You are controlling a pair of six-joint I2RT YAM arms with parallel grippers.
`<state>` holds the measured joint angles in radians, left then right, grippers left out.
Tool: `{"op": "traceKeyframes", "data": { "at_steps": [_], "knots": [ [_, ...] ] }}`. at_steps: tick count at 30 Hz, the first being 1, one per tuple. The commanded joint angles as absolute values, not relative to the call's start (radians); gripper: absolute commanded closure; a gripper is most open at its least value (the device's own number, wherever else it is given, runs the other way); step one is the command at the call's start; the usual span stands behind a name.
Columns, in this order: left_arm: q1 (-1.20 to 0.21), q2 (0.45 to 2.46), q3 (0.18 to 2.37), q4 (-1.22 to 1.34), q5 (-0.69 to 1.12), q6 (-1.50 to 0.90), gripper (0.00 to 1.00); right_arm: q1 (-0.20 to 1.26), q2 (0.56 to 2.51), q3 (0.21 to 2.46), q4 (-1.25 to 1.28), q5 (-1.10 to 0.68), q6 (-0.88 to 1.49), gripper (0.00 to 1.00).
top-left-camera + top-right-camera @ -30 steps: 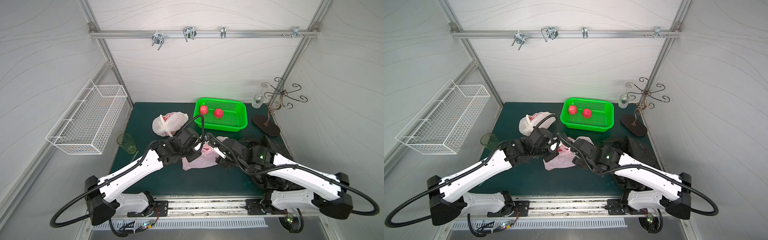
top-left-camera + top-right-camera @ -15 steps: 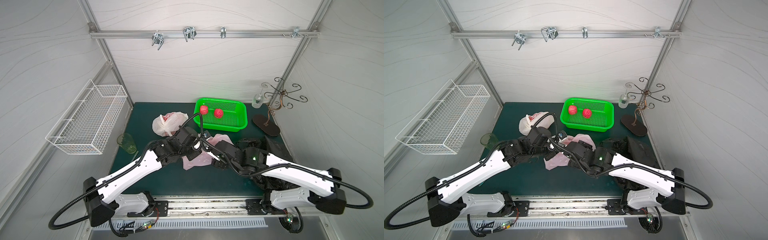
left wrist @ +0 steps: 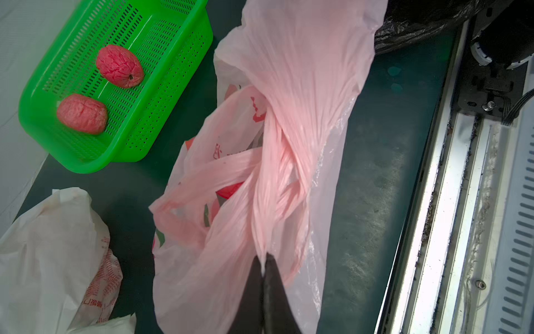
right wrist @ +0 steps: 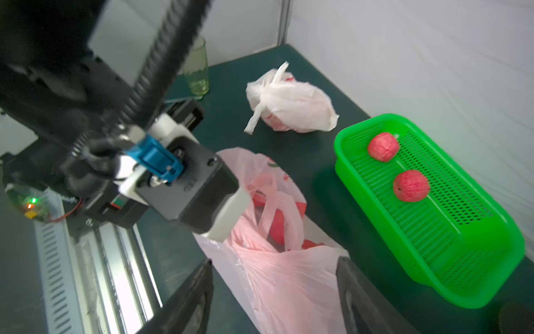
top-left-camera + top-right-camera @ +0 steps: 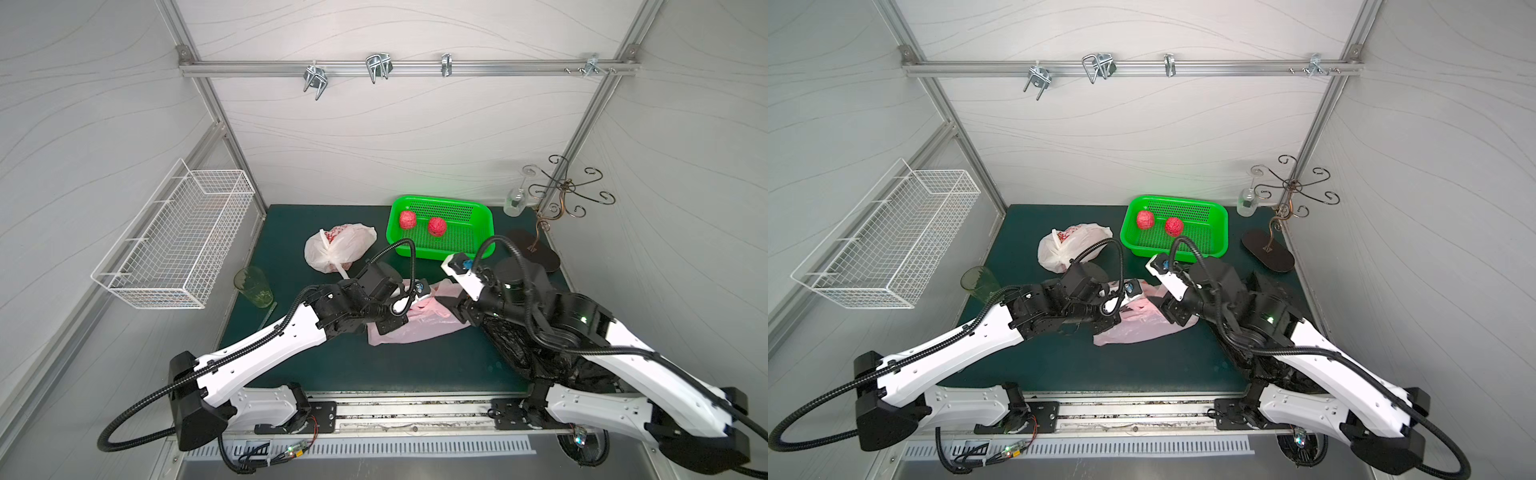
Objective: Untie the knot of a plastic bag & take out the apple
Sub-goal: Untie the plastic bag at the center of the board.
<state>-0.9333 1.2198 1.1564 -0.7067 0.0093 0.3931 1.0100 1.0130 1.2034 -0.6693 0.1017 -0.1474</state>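
A pink plastic bag (image 5: pixel 419 322) (image 5: pixel 1142 326) lies crumpled mid-table between my two arms. My left gripper (image 3: pixel 263 260) is shut on a bunched fold of the bag (image 3: pixel 289 115), pulling the film taut. The bag's handles (image 3: pixel 208 173) lie in loose twisted loops at its mouth. A red patch (image 4: pixel 281 228) shows inside the mouth; I cannot tell whether it is the apple or print. My right gripper (image 4: pixel 274 269) is open, well above the bag's (image 4: pixel 286 283) other end, holding nothing.
A green basket (image 5: pixel 440 200) with two red apples stands at the back. A knotted white bag (image 5: pixel 338 249) lies left of it. A green glass (image 5: pixel 253 286) stands at the left edge and black plastic (image 5: pixel 511 349) lies under the right arm. A hook stand (image 5: pixel 557 199) is back right.
My right gripper reached in close to the left one, then rose with its wrist tipped up. The left gripper stays shut on the bag.
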Motion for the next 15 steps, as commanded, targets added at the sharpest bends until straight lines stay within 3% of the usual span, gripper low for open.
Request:
{"op": "traceKeyframes", "data": {
  "at_steps": [1, 15],
  "knots": [
    [-0.933, 1.197, 1.155, -0.698, 0.046, 0.427, 1.0, 1.008, 1.042, 1.172, -0.728, 0.005, -0.204, 0.34],
    [-0.932, 1.183, 1.157, -0.715, 0.069, 0.425, 1.0, 1.087, 1.163, 1.155, -0.729, 0.21, -0.23, 0.42]
  ]
}}
